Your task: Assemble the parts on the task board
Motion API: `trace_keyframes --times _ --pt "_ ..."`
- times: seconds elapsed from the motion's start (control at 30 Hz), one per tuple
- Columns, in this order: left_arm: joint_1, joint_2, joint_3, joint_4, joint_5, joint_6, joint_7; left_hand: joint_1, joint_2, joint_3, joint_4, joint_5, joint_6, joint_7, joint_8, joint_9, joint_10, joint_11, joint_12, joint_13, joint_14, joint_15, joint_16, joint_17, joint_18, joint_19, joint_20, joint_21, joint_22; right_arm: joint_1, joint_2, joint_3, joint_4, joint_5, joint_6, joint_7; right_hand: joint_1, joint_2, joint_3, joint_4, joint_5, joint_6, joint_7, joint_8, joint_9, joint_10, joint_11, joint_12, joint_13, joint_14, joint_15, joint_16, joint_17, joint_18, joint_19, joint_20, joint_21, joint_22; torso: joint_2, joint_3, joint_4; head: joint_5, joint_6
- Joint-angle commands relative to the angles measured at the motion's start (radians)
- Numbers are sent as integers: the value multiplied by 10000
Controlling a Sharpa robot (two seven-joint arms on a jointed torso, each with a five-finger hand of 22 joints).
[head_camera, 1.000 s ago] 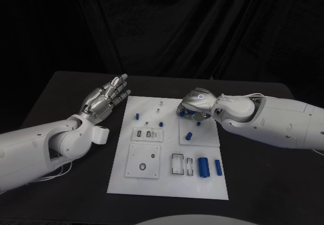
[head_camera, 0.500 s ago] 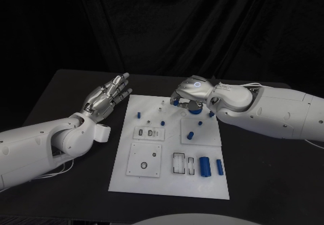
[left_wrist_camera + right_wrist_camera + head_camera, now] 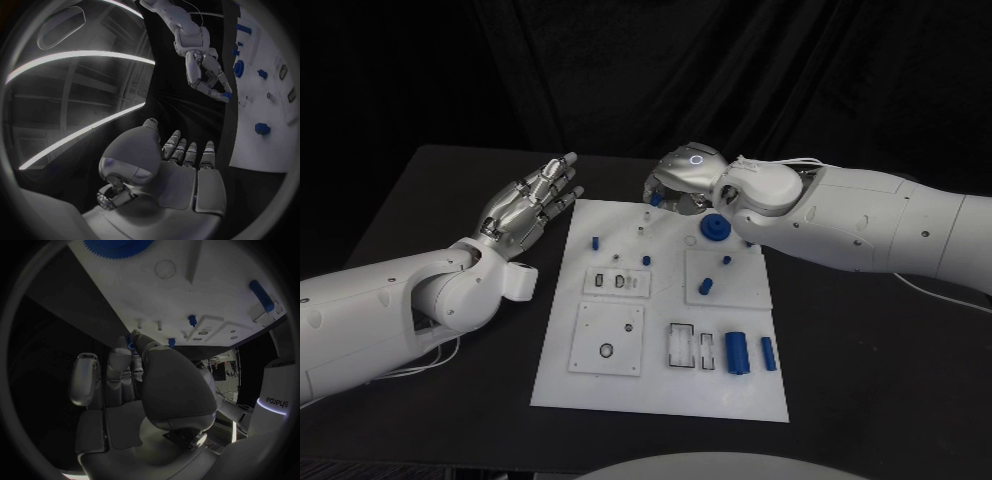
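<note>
Blue part (image 3: 226,95) pinched in right hand (image 3: 687,180) fingers above task board (image 3: 661,400); left hand (image 3: 528,208) fingers apart.

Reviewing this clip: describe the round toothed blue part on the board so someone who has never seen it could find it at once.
Start at the white task board in the middle of the table and go to its far end, beside the right hand. The blue gear lies there on the board's right half. Its neighbours are small pegs and cylinders; it alone is a wide disc with a toothed rim.

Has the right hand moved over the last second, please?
Yes: the right hand has gone from above the white board toward its far edge, holding a small blue piece.
</note>
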Motion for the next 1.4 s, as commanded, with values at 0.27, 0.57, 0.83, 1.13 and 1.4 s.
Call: trace_keyframes --times 0.27,0.57,0.83,1.13,1.4 --pt "4 80 9 -28 -16 134 364 116 16 88 -5 65 55 -15 68 4 -29 56 6 14 -21 -71 -37 -14 193 -22 10 29 -2 8 301 31 -423 429 828 -285 -78 21 65 99 268 -115 198 -180 715 -233 54 -81 -38 -62 65 -8 73 -148 -104 38 -77 189 -8 5 -24 5 -42" --pt "4 119 9 -73 -16 151 356 125 15 98 -7 77 29 -16 61 0 -32 61 2 13 -21 -72 -37 -14 192 -29 9 23 -6 -47 394 34 -440 442 919 -238 -109 18 61 126 263 -153 214 -211 724 -231 66 -72 -34 -52 74 27 134 -153 -91 46 -64 211 -8 10 -28 9 -18" --pt "4 117 9 -116 -16 148 325 138 10 111 -9 84 28 -16 63 0 -43 63 -16 9 -21 -75 -37 -14 190 -43 -1 12 -13 -94 477 35 -469 443 950 -195 -134 22 62 152 249 -189 235 -241 732 -241 78 -74 -33 -61 81 10 112 -148 -105 52 -86 198 -7 -3 -19 2 -18" --pt "3 160 9 -154 -16 205 277 146 13 123 -9 89 23 -11 63 -1 -52 66 -27 7 -21 -76 -37 -14 190 -49 -9 7 -15 -155 577 35 -541 443 1075 -165 -140 44 74 167 252 -205 249 -257 739 -228 81 -65 -28 -65 86 8 113 -146 -112 57 -97 194 -14 -5 -18 -10 -31" --pt "3 178 9 -166 -16 229 263 154 15 135 -9 94 20 -4 64 -2 -59 71 -35 5 -21 -76 -37 -14 189 -50 -13 6 -16 -231 637 35 -587 444 1163 -143 -159 46 76 187 244 -244 264 -289 744 -237 94 -70 -27 -92 97 -30 66 -137 -140 64 -138 165 -11 2 -22 -7 25"
